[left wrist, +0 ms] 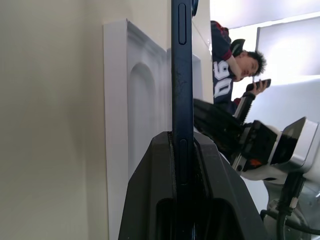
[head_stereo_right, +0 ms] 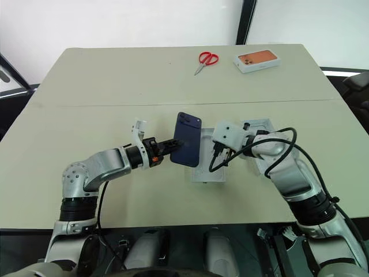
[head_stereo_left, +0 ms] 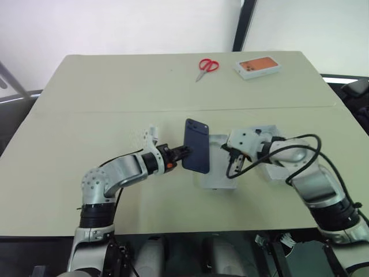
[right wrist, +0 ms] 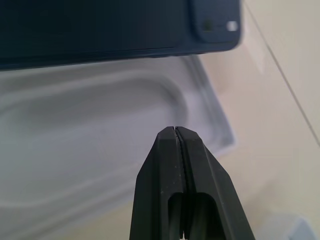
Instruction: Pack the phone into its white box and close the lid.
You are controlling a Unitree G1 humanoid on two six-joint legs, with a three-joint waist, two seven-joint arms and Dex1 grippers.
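Note:
The dark navy phone (head_stereo_left: 196, 146) hangs upright in the air, with my left gripper (head_stereo_left: 185, 153) shut on its left edge; in the left wrist view it stands edge-on (left wrist: 181, 75) between the fingers. Just right of the phone is my right gripper (head_stereo_left: 229, 151), shut (right wrist: 175, 129) with nothing in it, its tip pointing at the phone's back (right wrist: 100, 30). A white boxy piece (head_stereo_left: 275, 172) lies partly under my right forearm. Whether it is the white box or the lid, I cannot tell.
A white moulded insert (head_stereo_left: 218, 173) with an oval recess lies on the table (head_stereo_left: 86, 115) below the phone. Red scissors (head_stereo_left: 207, 65) and a white box with an orange phone picture (head_stereo_left: 258, 67) sit at the far edge. A person (left wrist: 227, 70) stands beyond the table.

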